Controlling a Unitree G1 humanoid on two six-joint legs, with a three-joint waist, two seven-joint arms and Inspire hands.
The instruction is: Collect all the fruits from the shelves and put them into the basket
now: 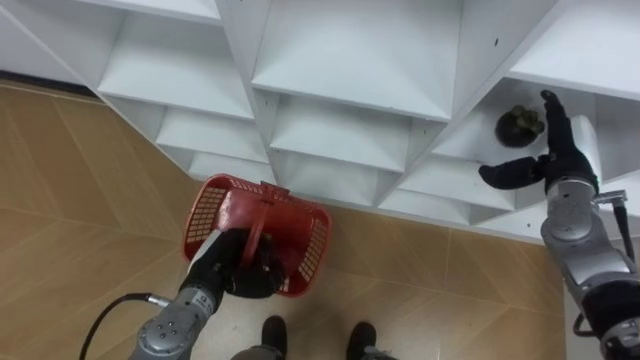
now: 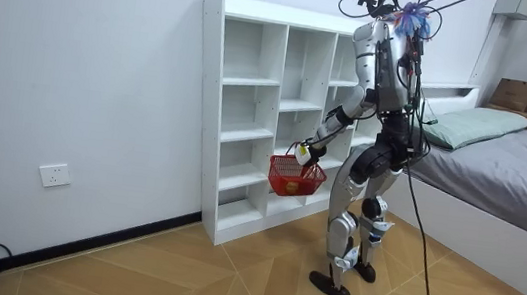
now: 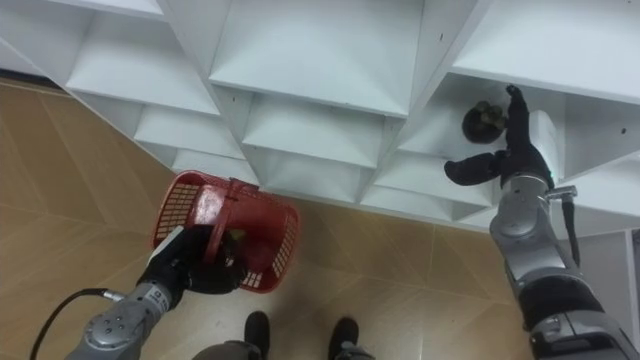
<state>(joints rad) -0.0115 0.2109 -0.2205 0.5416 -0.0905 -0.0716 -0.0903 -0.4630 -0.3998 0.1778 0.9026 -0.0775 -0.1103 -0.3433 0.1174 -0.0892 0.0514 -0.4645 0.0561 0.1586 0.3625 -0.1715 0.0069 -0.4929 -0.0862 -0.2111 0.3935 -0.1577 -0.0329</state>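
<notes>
Right hand (image 1: 563, 160) splayed just beside dark fruit (image 1: 520, 125); left hand (image 1: 248, 272) holds basket (image 1: 312, 240).

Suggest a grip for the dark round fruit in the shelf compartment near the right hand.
Probably grip the dark fruit around its widest middle, thumb opposite fingers: it looks roundish. Come through the compartment's open front, where the open right hand is; shelf boards close the other sides.

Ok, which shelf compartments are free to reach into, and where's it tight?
Bare: the middle and left compartments of the shelf unit, above the red basket that the left hand holds, and the floor right of the basket. Crowded: the right-side compartment, where the open right hand is beside the dark fruit.
</notes>
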